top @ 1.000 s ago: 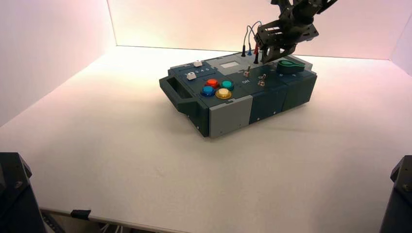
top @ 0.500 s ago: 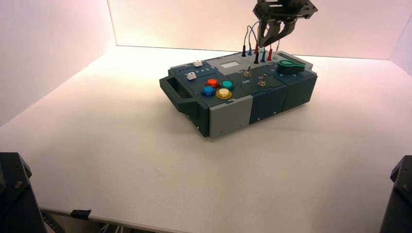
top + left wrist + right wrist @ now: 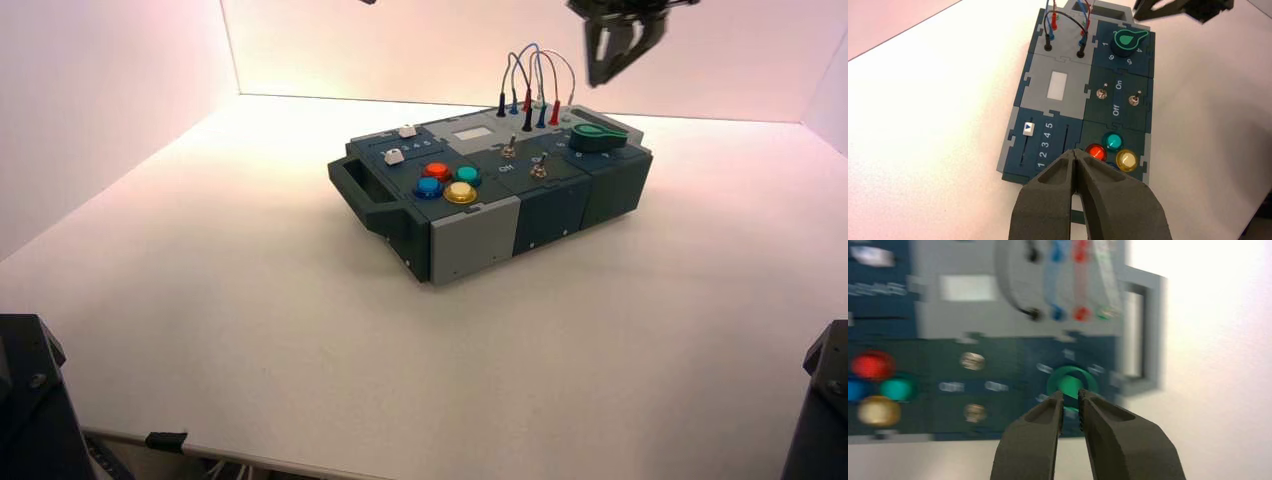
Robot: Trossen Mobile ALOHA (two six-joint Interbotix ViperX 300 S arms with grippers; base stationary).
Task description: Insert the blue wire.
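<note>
The blue wire (image 3: 541, 118) arches over the back of the box (image 3: 470, 235), and both its blue plugs stand in sockets between the black and red leads. It also shows in the right wrist view (image 3: 1058, 313) and the left wrist view (image 3: 1047, 34). My right gripper (image 3: 615, 50) hangs well above the box's back right corner, over the green knob (image 3: 1068, 382). It is slightly open and empty, clear of the wires. My left gripper (image 3: 1075, 152) is shut and empty, held high over the box's button end.
The box top bears red, teal, yellow and blue buttons (image 3: 447, 181), two toggle switches (image 3: 1118, 96) by On/Off lettering, two sliders (image 3: 1028, 128), and a grey display (image 3: 1057, 85). White table lies all round; walls stand behind and at both sides.
My right gripper has risen from the wire sockets and drawn up and to the right, leaving the wires standing free. The left arm has not visibly moved.
</note>
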